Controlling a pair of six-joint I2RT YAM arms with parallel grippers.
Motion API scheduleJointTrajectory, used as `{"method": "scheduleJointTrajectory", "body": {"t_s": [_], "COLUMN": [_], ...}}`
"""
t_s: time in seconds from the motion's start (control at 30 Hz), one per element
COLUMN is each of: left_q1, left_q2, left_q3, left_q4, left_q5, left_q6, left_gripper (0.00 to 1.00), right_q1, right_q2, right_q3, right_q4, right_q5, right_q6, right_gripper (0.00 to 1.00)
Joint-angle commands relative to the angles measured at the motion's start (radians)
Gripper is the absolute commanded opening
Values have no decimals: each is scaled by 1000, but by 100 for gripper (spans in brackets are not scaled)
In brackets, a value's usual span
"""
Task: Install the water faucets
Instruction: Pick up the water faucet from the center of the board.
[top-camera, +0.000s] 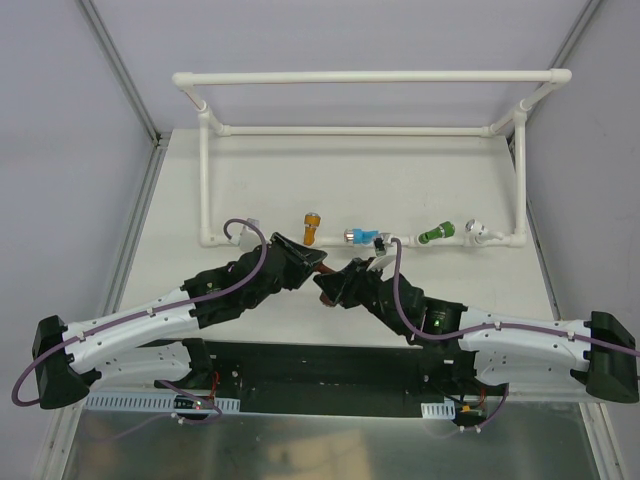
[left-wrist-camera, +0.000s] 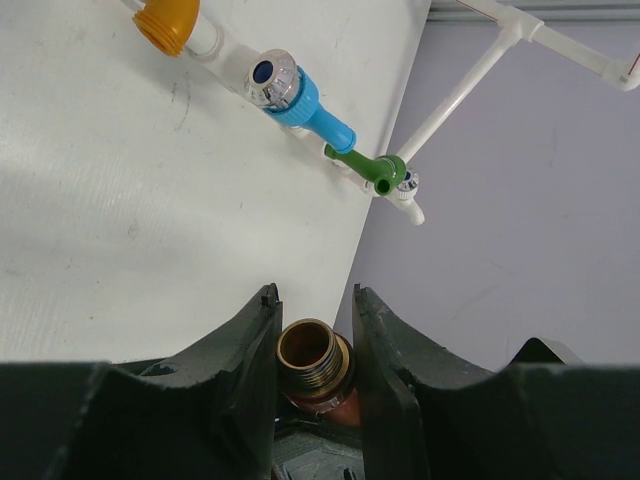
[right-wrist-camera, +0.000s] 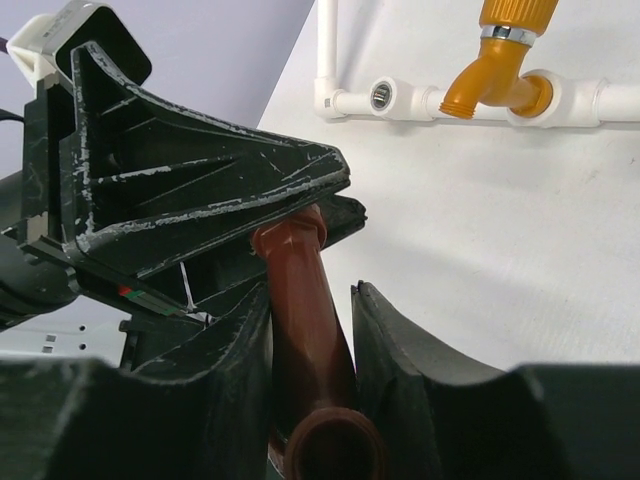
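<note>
- while your left gripper (left-wrist-camera: 314, 296) clamps the brown faucet (left-wrist-camera: 312, 362) by its threaded end, your right gripper (right-wrist-camera: 310, 292) pinches its spout, likely a handover.
- orange faucet (top-camera: 312, 228), blue faucet (top-camera: 364, 237), green faucet (top-camera: 434, 235) sit on the pipe (top-camera: 380, 76).

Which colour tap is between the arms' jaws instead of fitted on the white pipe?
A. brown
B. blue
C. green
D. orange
A: the brown tap sits between the jaws of both arms, while the orange tap, blue tap and green tap are already on the pipe.
</note>
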Motion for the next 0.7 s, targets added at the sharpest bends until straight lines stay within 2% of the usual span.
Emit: {"method": "scheduleJointTrajectory", "body": {"t_s": [0.0, 0.03, 0.07, 0.1, 0.4, 0.67], "left_q1": [-6, -6, -6, -6, -6, -6], "left_q2": [-28, -28, -30, -33, -63, -42], "left_q3": [2, -1, -4, -6, -36, -76], "left_q4": [8, 8, 8, 10, 10, 13], "left_q5": [-16, -14, -14, -13, -13, 16], "left_q6": [-34, -34, -38, -38, -40, -83], "left_gripper": [0, 0, 0, 0, 0, 0], "right_q1": [-3, -3, -3, -3, -3, -3], "right_q2": [-3, -5, -5, -6, -61, -129], "right_q3": [43, 40, 36, 32, -1, 9], "right_q4": [67, 77, 80, 81, 80, 80], "right_q5": [61, 58, 63, 69, 92, 15], "right_q6": [2, 2, 4, 11, 2, -42], "right_gripper": [28, 19, 7, 0, 0, 0]}}
